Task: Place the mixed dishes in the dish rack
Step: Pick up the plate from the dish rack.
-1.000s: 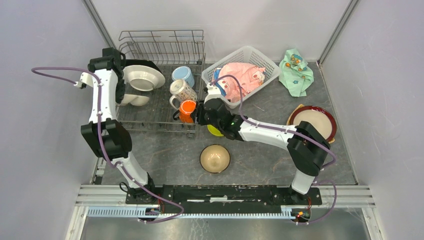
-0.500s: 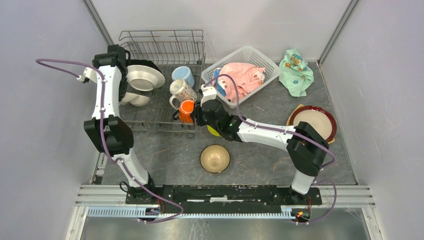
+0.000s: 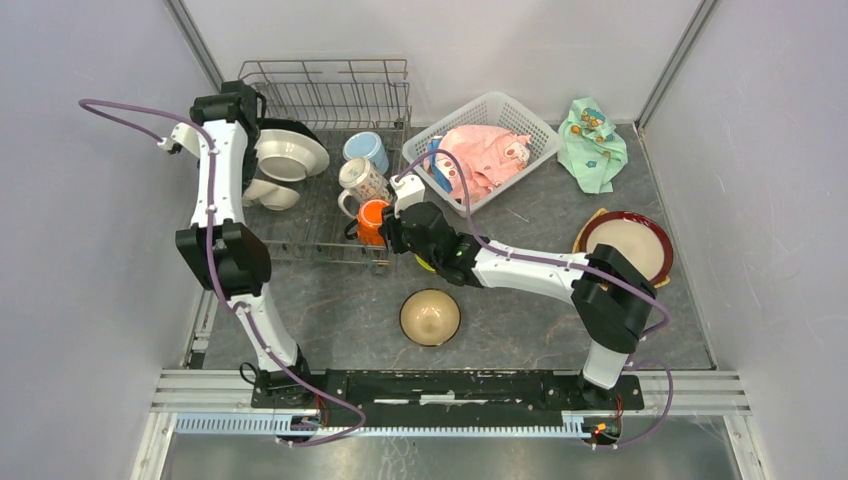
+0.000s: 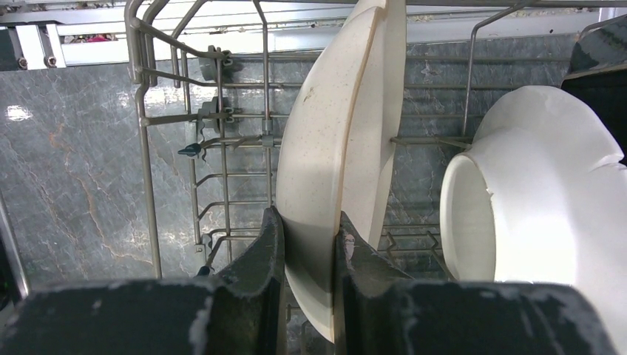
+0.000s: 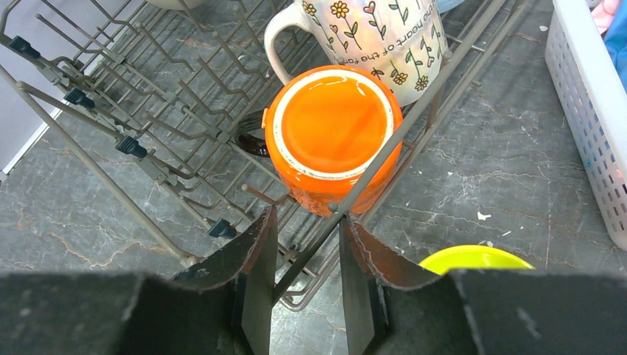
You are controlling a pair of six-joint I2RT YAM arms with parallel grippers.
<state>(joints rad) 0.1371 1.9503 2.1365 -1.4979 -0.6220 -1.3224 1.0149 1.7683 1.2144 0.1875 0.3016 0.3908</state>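
The dish rack (image 3: 325, 95) stands at the back left. My left gripper (image 4: 307, 244) is shut on the rim of a cream plate (image 4: 333, 148) that stands on edge among the tines. A white bowl (image 4: 547, 214) leans beside it, and a dark plate (image 4: 602, 66) shows beyond. My right gripper (image 5: 307, 229) is open at the rack's near right corner, with a rack wire (image 5: 384, 159) running between its fingers. Just ahead of it sits an upturned orange mug (image 5: 333, 137), next to a patterned mug (image 5: 377, 37). A light-blue mug (image 3: 366, 150) is also in the rack.
A lime-green bowl (image 5: 473, 259) lies on the table, half hidden under my right arm. A tan bowl (image 3: 430, 317) sits nearer the front. A red-rimmed plate (image 3: 625, 245) lies at the right. A white lattice basket (image 3: 530, 120) holds a pink cloth; a mint-green cloth (image 3: 590, 140) lies beside it.
My left arm has swung farther back over the rack. My right gripper has narrowed a little and edged up against the rack's corner. The dishes have stayed put.
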